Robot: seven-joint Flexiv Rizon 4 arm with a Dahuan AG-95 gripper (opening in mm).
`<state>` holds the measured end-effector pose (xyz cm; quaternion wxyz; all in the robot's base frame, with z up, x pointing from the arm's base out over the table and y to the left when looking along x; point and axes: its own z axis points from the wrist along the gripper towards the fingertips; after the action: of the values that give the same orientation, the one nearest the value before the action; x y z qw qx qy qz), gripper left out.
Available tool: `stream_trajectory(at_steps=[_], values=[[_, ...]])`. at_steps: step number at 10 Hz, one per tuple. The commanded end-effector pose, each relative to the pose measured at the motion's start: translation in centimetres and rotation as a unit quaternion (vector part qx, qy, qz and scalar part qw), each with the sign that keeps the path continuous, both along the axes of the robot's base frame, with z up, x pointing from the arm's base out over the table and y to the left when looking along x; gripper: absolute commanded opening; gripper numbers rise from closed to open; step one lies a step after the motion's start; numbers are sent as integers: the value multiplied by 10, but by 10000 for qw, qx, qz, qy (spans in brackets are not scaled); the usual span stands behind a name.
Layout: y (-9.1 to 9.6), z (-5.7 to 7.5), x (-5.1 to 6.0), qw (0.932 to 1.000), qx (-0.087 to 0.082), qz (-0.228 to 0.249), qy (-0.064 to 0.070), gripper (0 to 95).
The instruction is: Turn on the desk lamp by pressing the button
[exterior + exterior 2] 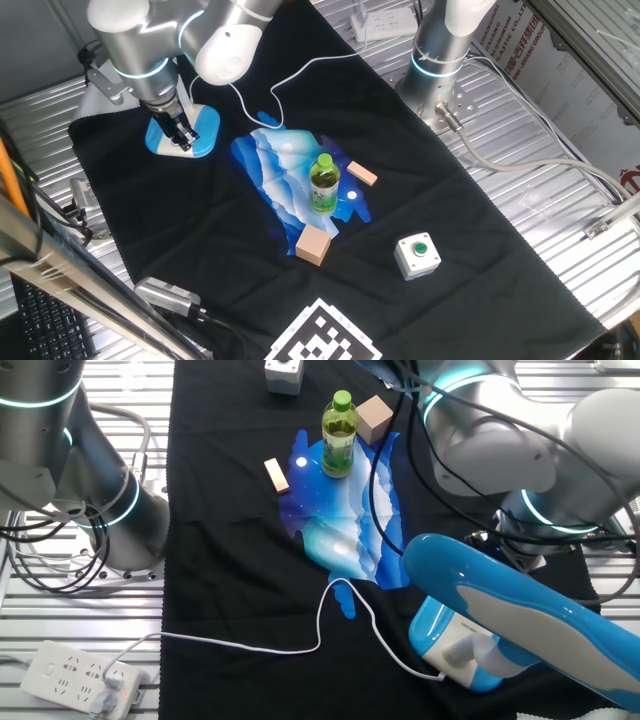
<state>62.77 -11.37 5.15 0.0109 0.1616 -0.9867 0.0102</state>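
The desk lamp's light-blue base [200,133] sits at the far left of the black cloth. In the other fixed view the base [445,645] is at the bottom right, under the lamp's curved blue-and-white neck and head [530,605], which fill the foreground. My gripper [179,136] points straight down with its dark fingertips at or just above the base's top panel. I cannot make out the button itself, or a gap between the fingertips. In the other fixed view the lamp head hides the gripper.
A blue-and-white patterned cloth [285,170] lies mid-table with a green bottle [323,182] and two wooden blocks [313,244] [362,175]. A white box with a green button [417,254] stands front right. The lamp's white cable [320,630] runs to a power strip [75,675]. A second arm's base [440,50] stands at the back.
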Motion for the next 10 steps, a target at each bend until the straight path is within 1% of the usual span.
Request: stream_trajectory(at_steps=[1,2,3,4,5,6,7,8,10], values=[[0,0,0,10000,23,-2,9,0],[0,0,0,10000,45,35,-1,0],[0,0,0,9999,89,59,55,0],[0,0,0,9999,55,21,157,0],[0,0,0,9996,0,-84,263,0],[0,0,0,9993,22,-244,296,0],[0,0,0,9982,2,-482,344,0],[0,0,0,9962,-160,-764,380,0],[0,0,0,9947,-185,-949,361,0]])
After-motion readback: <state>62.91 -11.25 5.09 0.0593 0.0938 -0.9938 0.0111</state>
